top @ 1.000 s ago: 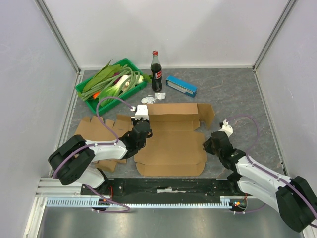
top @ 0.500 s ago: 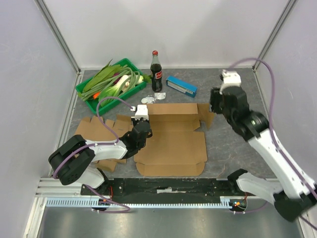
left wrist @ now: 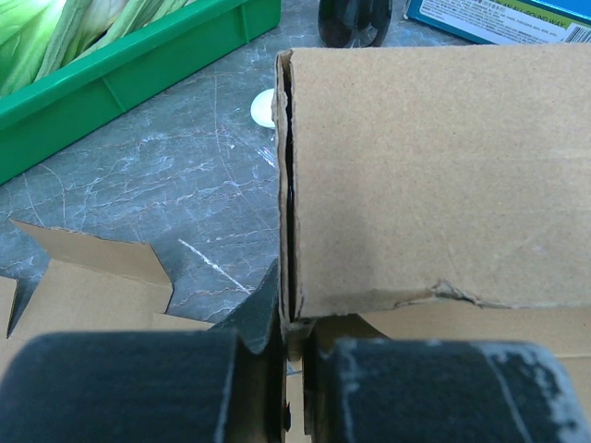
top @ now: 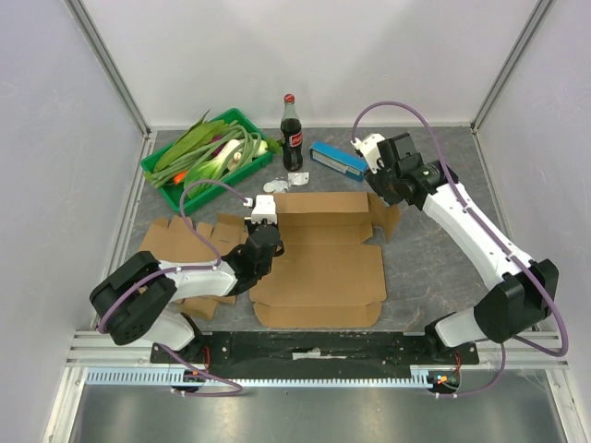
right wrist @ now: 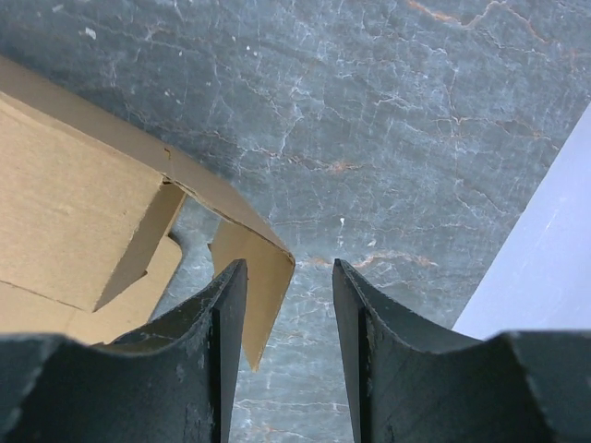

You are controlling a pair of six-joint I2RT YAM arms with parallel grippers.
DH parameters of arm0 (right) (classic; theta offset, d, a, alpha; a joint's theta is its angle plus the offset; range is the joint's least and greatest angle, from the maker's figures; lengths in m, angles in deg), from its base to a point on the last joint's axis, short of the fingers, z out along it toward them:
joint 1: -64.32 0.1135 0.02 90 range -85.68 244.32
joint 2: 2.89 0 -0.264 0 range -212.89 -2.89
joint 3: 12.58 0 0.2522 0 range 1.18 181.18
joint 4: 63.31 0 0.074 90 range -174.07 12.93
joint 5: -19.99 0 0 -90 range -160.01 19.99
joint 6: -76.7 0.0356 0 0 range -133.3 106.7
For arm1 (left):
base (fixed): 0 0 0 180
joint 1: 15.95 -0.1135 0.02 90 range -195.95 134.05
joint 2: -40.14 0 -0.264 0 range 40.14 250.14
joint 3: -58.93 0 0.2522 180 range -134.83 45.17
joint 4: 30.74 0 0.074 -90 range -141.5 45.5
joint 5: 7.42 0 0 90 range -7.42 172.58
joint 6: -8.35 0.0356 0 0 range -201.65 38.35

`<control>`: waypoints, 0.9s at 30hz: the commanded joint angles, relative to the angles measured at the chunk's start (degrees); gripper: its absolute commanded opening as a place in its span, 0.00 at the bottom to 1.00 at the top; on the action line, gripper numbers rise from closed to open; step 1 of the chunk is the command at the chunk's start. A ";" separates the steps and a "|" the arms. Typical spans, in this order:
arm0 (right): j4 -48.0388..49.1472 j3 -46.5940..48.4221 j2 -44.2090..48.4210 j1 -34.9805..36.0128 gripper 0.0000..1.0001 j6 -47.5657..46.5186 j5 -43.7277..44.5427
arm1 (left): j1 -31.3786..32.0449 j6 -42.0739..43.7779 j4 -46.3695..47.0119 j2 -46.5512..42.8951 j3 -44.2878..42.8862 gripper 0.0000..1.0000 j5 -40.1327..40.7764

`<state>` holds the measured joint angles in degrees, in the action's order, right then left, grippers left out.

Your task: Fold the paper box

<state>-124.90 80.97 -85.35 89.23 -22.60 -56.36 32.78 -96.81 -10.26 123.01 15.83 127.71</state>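
Note:
The brown paper box [top: 319, 268] lies flat and unfolded in the middle of the table, with its back panel partly raised. My left gripper [top: 262, 242] is at the box's left edge. In the left wrist view the gripper [left wrist: 294, 355] is shut on the edge of a raised cardboard panel [left wrist: 434, 166]. My right gripper [top: 384, 196] hangs over the box's upturned right rear flap [top: 388, 214]. In the right wrist view the gripper [right wrist: 289, 277] is open, and the flap's corner [right wrist: 254, 277] stands between the fingers, close to the left one.
A green tray [top: 208, 155] of vegetables, a cola bottle [top: 292, 134] and a blue carton [top: 338, 159] stand at the back. Small white bits [top: 286, 182] lie by the bottle. More of the box's flat cardboard lies left, under my left arm.
My right arm has swung up from the near right and reached to the back, ending over the box's right rear flap. The left arm and the box have not moved.

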 commanded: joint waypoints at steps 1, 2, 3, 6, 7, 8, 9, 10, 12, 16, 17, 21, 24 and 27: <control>-0.25 0.81 -0.60 -1.00 0.49 -6.69 -3.36 | 0.14 -0.14 -2.51 -0.43 0.43 0.02 1.46; -0.24 0.81 -0.95 -1.17 0.49 -7.04 -4.76 | 0.14 -0.05 -2.42 -0.26 0.43 0.02 1.46; -0.16 0.89 -1.74 -1.44 0.49 -6.96 -5.29 | 0.14 -0.05 -2.42 -0.25 0.43 0.02 1.46; -0.24 0.63 -3.32 -2.23 0.47 -6.52 -7.76 | 0.23 0.13 -2.33 -0.08 0.43 0.02 1.55; -0.07 0.28 -3.67 -2.23 0.46 -6.17 -7.85 | 0.14 0.13 -2.33 -0.25 0.51 0.02 1.55; 0.02 -0.07 -3.94 -2.23 0.45 -6.08 -8.46 | 0.14 0.13 -2.25 -0.43 0.60 0.02 1.55; 0.37 -0.59 -4.20 -2.23 0.42 -5.91 -8.46 | 0.14 0.13 -2.16 -0.34 0.60 0.02 1.63; 1.33 -1.82 -4.12 -2.32 0.39 -5.64 -7.94 | 0.14 0.30 -2.16 -0.43 0.69 0.02 1.72; 2.04 -2.36 -4.03 -2.23 0.26 -3.98 -6.36 | 0.14 0.31 -2.07 -0.78 0.78 0.02 1.55; 0.38 0.44 -4.38 -2.32 0.08 0.15 -10.56 | 0.23 0.30 -1.72 -0.69 0.95 0.02 1.11; -0.32 1.06 -4.64 -2.14 0.03 0.68 -11.53 | 0.14 0.39 -1.72 -0.69 0.95 0.02 1.11; -2.00 1.69 -5.43 -0.91 0.00 0.69 -10.06 | 0.14 -0.57 -3.38 -1.31 0.61 0.02 -0.12; -1.65 0.46 -5.09 -0.74 0.00 0.60 -8.12 | 0.14 -2.32 -5.93 -1.92 -0.27 0.09 -1.00; 0.54 -1.12 -3.94 -0.47 0.00 0.34 -7.50 | 0.14 -3.12 -7.69 -2.89 -0.36 0.23 -0.92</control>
<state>-126.83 80.86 -89.98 88.24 -23.01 -65.03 32.78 -96.94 -12.58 121.83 15.85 127.38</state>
